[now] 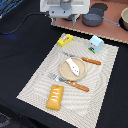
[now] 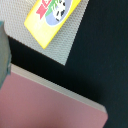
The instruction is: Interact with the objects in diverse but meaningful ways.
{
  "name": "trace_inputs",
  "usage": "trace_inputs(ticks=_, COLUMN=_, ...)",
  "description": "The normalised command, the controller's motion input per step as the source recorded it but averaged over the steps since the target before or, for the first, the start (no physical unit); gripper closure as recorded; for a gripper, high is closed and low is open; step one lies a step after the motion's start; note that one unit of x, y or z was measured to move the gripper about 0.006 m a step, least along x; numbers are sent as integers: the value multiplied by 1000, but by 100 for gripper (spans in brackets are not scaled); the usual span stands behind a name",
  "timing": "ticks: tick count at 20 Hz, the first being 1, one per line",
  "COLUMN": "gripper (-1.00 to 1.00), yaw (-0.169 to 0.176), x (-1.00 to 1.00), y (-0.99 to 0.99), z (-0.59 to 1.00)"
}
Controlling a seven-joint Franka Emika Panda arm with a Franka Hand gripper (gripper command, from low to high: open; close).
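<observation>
My gripper (image 1: 65, 22) hangs high at the back, above the far edge of the woven mat (image 1: 35, 80); nothing shows between its fingers and their spacing is unclear. Just below it lies the yellow printed block (image 1: 65, 39), which the wrist view shows as the yellow printed block (image 2: 50, 17) on the mat corner. A pale blue house-shaped carton (image 1: 96, 43) stands upright toward the exterior view's right. The white paddle-like piece (image 1: 73, 66) rests on a tan round plate (image 1: 64, 73). An orange bread-like block (image 1: 55, 96) lies at the mat's near end.
An orange-handled knife (image 1: 91, 61) and fork (image 1: 75, 85) flank the plate. Behind the mat, a pink board (image 1: 107, 29) carries a grey pot (image 1: 92, 19) and a bowl (image 1: 124, 19); its edge appears as the pink board (image 2: 45, 105). Black cloth covers the table.
</observation>
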Motion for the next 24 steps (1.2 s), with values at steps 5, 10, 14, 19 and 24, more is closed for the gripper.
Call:
trace_inputs(ticks=5, gripper=-100, yaw=-128, x=295, y=-1, z=2)
trace_inputs(ticks=10, gripper=-100, yaw=-120, x=243, y=0, z=-186)
trace_inputs(ticks=14, gripper=-100, yaw=-122, x=109, y=0, z=-321)
trace_inputs(ticks=19, gripper=-100, yaw=-95, x=0, y=2, z=-321)
trace_inputs(ticks=24, gripper=-100, yaw=-73, x=0, y=35, z=-269)
